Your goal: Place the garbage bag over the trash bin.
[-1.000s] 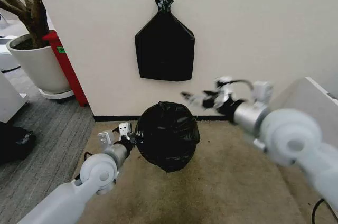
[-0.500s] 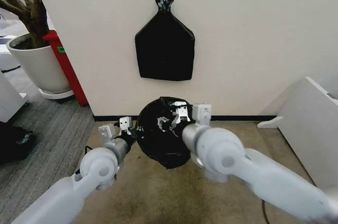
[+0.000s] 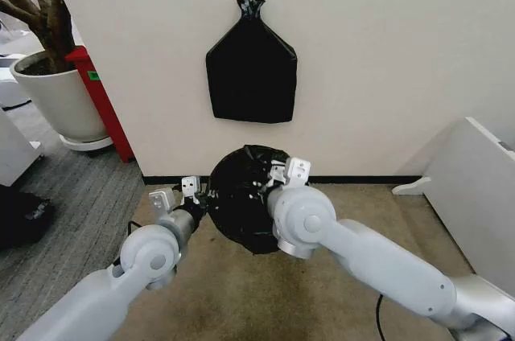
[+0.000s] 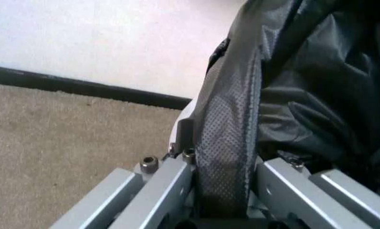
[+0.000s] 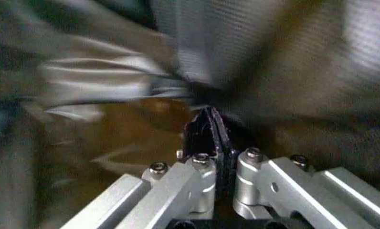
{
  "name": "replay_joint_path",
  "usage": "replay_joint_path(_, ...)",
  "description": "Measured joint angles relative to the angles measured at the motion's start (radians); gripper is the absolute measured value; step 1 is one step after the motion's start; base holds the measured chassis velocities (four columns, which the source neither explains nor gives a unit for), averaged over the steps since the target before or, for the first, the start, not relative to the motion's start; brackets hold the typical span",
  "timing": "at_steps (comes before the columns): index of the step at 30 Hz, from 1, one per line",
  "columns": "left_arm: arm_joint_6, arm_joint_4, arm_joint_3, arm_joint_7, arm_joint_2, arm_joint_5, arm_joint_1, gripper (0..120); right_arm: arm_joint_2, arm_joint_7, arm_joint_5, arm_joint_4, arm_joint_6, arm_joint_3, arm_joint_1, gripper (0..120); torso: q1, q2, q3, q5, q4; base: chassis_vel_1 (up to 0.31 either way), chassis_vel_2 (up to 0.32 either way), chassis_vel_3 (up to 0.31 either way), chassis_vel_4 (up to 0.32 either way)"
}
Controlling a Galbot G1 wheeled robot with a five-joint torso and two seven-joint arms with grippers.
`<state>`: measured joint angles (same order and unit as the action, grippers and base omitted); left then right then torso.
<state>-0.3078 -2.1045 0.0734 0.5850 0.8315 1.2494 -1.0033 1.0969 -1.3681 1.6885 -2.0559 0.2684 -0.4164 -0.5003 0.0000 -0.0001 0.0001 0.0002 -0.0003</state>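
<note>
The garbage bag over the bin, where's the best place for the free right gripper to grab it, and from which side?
Probably the loose crinkled film at the rim of the garbage bag, on its right, opposite the left gripper, which already pinches the left edge. The right gripper sits there, fingers together; coming from the right would let it pull the mouth wider.

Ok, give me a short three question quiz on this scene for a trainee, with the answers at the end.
1. True or false: the left claw is shut on the garbage bag.
2. Where does the black bundle hang? A on the wall above the bag, B on the plant pot, C on the carpet.
3. Fill in: the right claw is over the ____ of the garbage bag.

Key: 1 true, the left wrist view shows bag plastic pinched between its fingers. 2 A. 3 top.
</note>
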Motion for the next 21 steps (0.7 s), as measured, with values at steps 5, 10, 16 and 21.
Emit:
replay_joint_path(5,0.003,0.012,-0.007,-0.010,0.010,-0.025,0.002,1,0.000,0.003,0.019,-0.018,-0.014,0.012,0.008,0,0.000,0.000,0.000,0.0001,0.0001,0.000,0.000,0.000,0.000)
replay_joint_path(10,0.005,0.027,-0.018,-0.018,0.019,-0.061,0.006,1,0.021,0.008,0.053,-0.049,-0.021,-0.010,0.067,0,0.000,0.000,0.000,-0.0005,0.0004,0.000,0.000,0.000,0.000)
replay_joint_path(16,0.012,0.030,-0.021,-0.041,0.019,-0.121,0.000,1,0.071,0.008,0.049,-0.004,-0.022,-0.036,0.112,0,0.000,0.000,0.000,-0.0002,0.0004,0.000,0.000,0.000,0.000)
replay_joint_path(21,0.020,0.024,-0.021,-0.058,0.017,-0.175,-0.014,1,0.138,0.005,-0.017,0.108,-0.017,-0.050,0.123,0,0.000,0.000,0.000,-0.0003,0.0005,0.000,0.000,0.000,0.000)
